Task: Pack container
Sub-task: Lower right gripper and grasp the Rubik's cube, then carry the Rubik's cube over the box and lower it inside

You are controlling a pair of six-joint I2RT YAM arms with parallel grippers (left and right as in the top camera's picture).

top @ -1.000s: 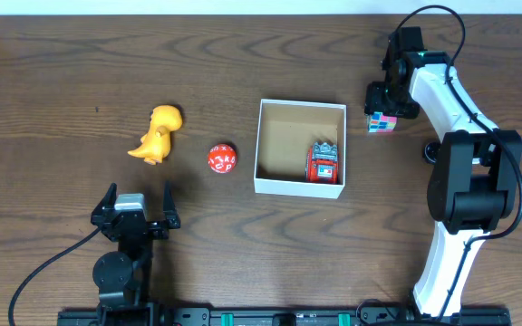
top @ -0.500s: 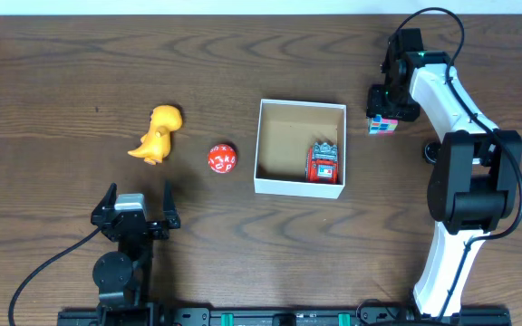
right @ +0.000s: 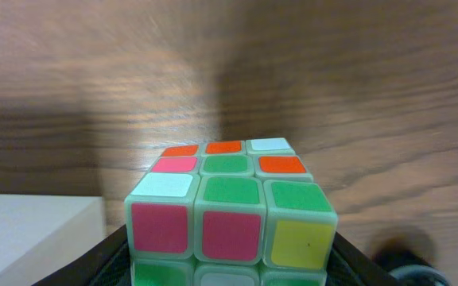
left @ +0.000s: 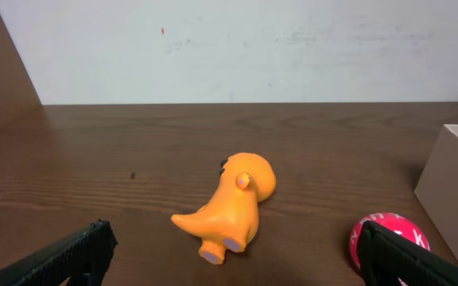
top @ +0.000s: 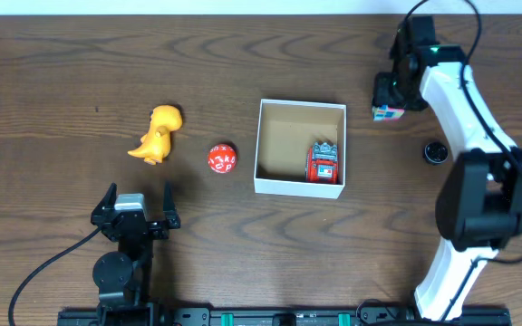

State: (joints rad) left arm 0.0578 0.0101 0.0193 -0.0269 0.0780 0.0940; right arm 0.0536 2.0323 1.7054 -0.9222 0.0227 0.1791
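Overhead view: the container (top: pixel 297 187) stands near the middle of the tabletop (top: pixel 62 72), open side up, with a red toy (top: pixel 325 163) lying inside against its right wall, toward the near corner. A red ball (top: pixel 222 158) rests just left of the container, apart from it. A yellow dinosaur (top: pixel 158 133) lies further left, on its side. The left fingers (top: pixel 105 201) are at the near left, spread wide with nothing between them, well apart from the dinosaur and the ball. The right arm (top: pixel 451 91) reaches to the far right, and its end sits over a colored cube (top: pixel 388 112), which is just beyond the container's far right corner. A small black cap (top: pixel 435 151) lies on the tabletop to the right of the container. Left wrist view: the dinosaur (left: pixel 229 202) lies ahead with its tail toward the camera. The ball (left: pixel 388 238) is at the lower right, beside the container wall (left: pixel 452 191). The two spread fingers (left: pixel 62 258) show at the lower corners, touching nothing. Right wrist view: the right fingers (right: pixel 114 250) are pinching the cube (right: pixel 233 210), one dark finger at each lower side of it. A white corner of the container (right: pixel 30 230) shows at the lower left. The cap (right: pixel 404 258) appears as a blurred dark shape at the lower right.
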